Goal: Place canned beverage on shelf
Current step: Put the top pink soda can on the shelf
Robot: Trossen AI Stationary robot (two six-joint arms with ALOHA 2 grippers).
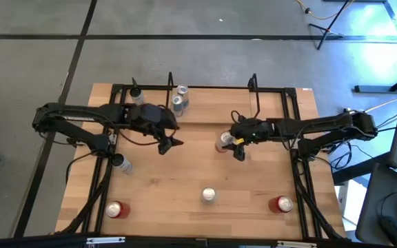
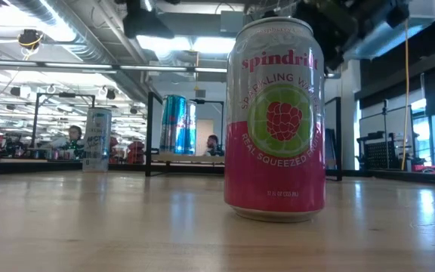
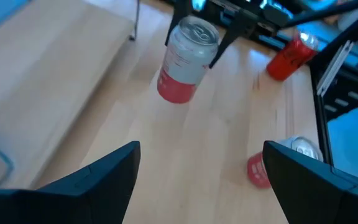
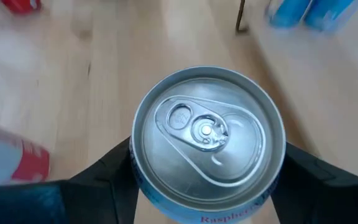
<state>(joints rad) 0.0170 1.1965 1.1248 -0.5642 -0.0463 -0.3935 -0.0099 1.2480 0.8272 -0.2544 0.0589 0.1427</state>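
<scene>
A pink-and-white can [image 1: 223, 142] with a silver top [image 4: 207, 134] sits between the fingers of my right gripper [image 1: 234, 146], which is shut on it at mid-table. My left gripper [image 1: 171, 143] hovers open to the left of it with nothing between its fingers [image 3: 114, 171]; from there the held can [image 3: 182, 59] shows ahead. The shelf [image 1: 216, 105], a light board between two black wire frames, stands at the table's far side. Two blue cans [image 1: 179, 98] stand on its left end. My right gripper pinches the can's upper wall, just under the rim [image 4: 135, 165], between its two fingers, one on each side [image 3: 224, 38]. The fingers come slanting down from the table's right. The can stands top up; whether its base [image 3: 176, 92] is off the table I cannot tell.
More cans stand on the table: one near centre [image 1: 208, 195], looming large in the low view [image 2: 276, 121], red ones near left [image 1: 118, 209] and near right [image 1: 281, 204], a pale one at left [image 1: 123, 163], one far left [image 1: 138, 95]. Black rails [image 1: 302, 165] edge the table.
</scene>
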